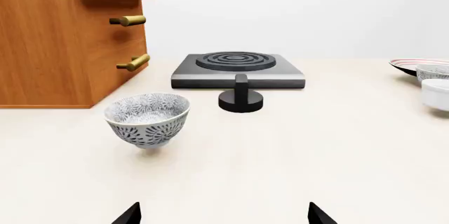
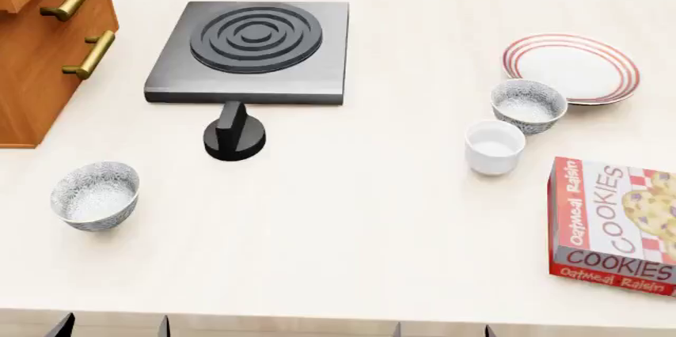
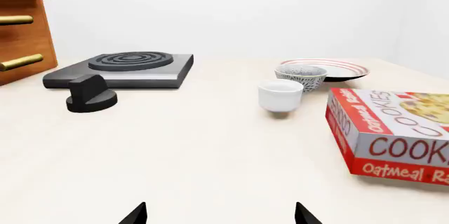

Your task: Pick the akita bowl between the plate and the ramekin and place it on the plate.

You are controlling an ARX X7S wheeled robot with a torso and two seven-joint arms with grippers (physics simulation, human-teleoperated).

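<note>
The pale bench [image 2: 349, 226] is shown from the head view, with nothing yet lifted. The akita bowl [image 2: 528, 105] named by the task is seen at about two o'clock from the bench centre, standing upright between the plate [image 2: 571, 68] and the ramekin [image 2: 495, 147]. It is set just beside the plate's near rim, perhaps touching it, and close to the ramekin without clear contact. The plate is bare, so the placing step is judged not yet done; the grasp, lift, transfer and release are all still left.

A second, identical speckled bowl [image 2: 95, 195] is seen well apart at about nine o'clock, near the wooden drawer cabinet [image 2: 43, 76], and is not to be confused with the target. A hotplate [image 2: 253, 51] lies at about eleven o'clock, with a black knob [image 2: 234, 135] just in front of it. A cookie box [image 2: 616, 226] lies at about four o'clock, near the ramekin.

Both pincers are held low at the near edge of the bench. The left pincer [image 1: 224, 214] and the right pincer [image 3: 220, 214] are each shown with fingertips spread wide and nothing between them, hence released. The right pincer is judged the nearer to the target bowl.
</note>
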